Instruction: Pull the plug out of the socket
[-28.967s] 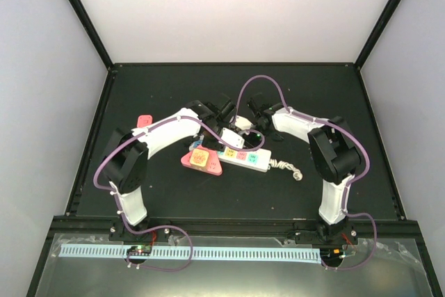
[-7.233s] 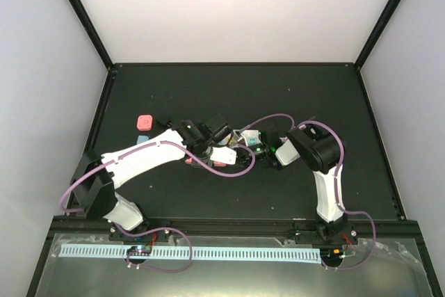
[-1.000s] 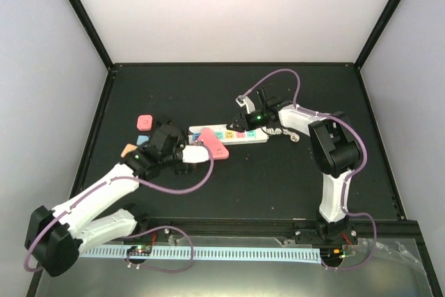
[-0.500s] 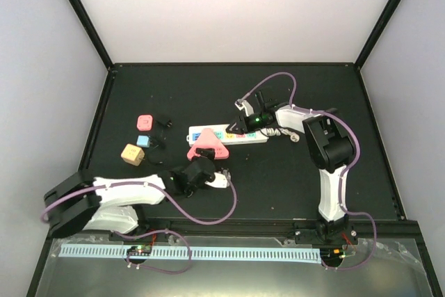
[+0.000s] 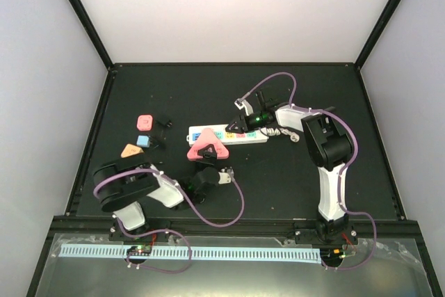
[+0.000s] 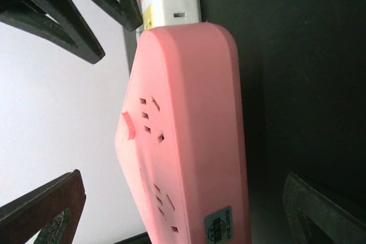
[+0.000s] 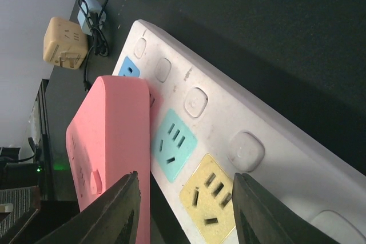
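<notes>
The socket, a long white strip with coloured faces, lies mid-table. A pink triangular plug block rests against its near edge; I cannot tell whether its pins sit in the strip. In the right wrist view the pink block stands beside the blue face. My right gripper hovers over the strip, its jaws apart above the yellow face and gripping nothing. My left gripper is open around the pink block, and its fingers stand wide.
A beige cube, a small blue piece, a pink cube and a black cable lie left of the strip. The strip's coiled white cord trails right. The left arm is folded low near its base.
The left arm has drawn back toward the near edge and folded up. The pink block still shows its triangular face and sits against the strip. The right arm has moved a short way.
</notes>
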